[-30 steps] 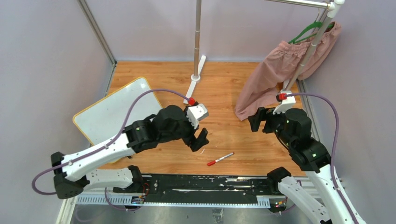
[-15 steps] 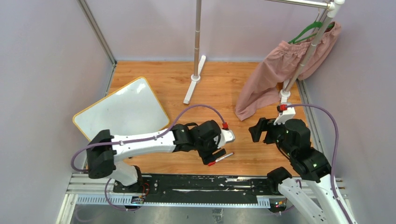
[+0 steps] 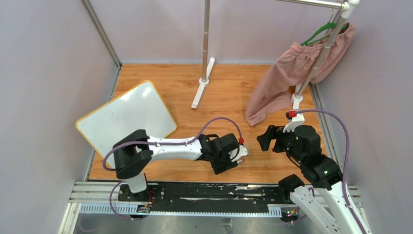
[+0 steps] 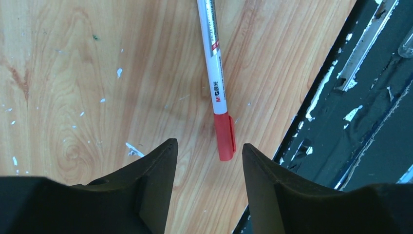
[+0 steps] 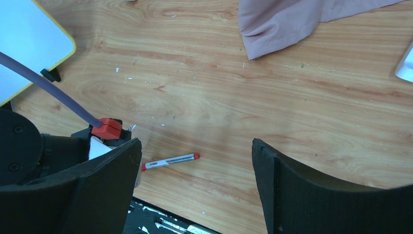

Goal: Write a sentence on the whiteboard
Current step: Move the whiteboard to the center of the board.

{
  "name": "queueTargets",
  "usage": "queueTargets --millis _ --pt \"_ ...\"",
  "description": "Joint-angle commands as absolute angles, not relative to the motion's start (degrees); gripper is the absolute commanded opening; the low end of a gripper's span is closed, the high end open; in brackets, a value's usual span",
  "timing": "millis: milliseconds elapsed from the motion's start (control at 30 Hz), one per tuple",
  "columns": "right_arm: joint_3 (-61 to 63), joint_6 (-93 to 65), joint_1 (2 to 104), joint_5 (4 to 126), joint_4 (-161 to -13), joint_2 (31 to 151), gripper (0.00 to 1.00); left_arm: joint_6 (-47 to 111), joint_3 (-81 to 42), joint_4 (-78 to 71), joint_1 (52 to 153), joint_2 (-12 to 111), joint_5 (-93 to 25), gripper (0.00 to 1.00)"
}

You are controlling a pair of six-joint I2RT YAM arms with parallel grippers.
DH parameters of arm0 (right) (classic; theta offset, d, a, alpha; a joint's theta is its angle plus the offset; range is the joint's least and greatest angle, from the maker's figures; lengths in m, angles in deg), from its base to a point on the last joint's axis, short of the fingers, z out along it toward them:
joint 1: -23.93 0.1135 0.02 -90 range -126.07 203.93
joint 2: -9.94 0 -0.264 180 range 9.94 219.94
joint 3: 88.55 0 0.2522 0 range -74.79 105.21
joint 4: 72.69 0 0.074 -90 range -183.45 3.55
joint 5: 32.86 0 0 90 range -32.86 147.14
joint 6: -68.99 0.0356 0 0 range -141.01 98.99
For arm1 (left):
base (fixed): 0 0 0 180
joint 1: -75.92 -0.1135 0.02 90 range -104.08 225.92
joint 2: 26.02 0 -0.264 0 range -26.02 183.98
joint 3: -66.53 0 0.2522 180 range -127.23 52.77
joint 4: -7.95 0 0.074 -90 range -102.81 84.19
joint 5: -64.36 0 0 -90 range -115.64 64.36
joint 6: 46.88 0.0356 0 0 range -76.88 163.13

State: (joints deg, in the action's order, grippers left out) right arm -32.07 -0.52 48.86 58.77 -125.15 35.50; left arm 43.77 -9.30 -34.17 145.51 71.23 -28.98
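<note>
The whiteboard [image 3: 127, 116], white with a yellow rim, lies at the left of the wooden floor; its corner [image 5: 30, 40] also shows in the right wrist view. No sentence shows on its face. A white marker [image 4: 214, 73] with a red cap lies near the front edge. My left gripper [image 4: 207, 146] hangs low over it, open, the cap's end between the two fingertips and touching neither. From above, the left gripper [image 3: 226, 161] hides the marker. My right gripper [image 3: 265, 138] hovers to the right, open wide and empty, with the marker [image 5: 170, 160] in its view.
A garment rack's pole and white foot [image 3: 202, 87] stand at the back middle. A pink garment [image 3: 282, 85] hangs from a green hanger at the back right, its hem on the floor. The black rail [image 3: 195, 190] runs along the near edge, right beside the marker.
My left arm has swung right and down towards the near edge, ending over the marker, and its jaws have narrowed. The right arm has barely shifted.
</note>
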Motion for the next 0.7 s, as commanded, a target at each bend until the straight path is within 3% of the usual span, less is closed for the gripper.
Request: queueTargets --millis 0,533,667 --pt "-32.51 0.19 47.92 59.65 -125.26 34.31 0.87 42.77 -8.83 -29.8 145.88 71.92 -30.06 0.56" --pt "-30.92 -0.37 47.88 58.49 -125.45 34.2 0.86 40.18 -4.38 -26.23 148.08 74.68 -27.04 0.48" --pt "-30.12 -0.79 47.93 57.54 -125.85 34.13 0.86 40.31 -4.92 -26.96 148.75 76.13 -25.74 0.4"
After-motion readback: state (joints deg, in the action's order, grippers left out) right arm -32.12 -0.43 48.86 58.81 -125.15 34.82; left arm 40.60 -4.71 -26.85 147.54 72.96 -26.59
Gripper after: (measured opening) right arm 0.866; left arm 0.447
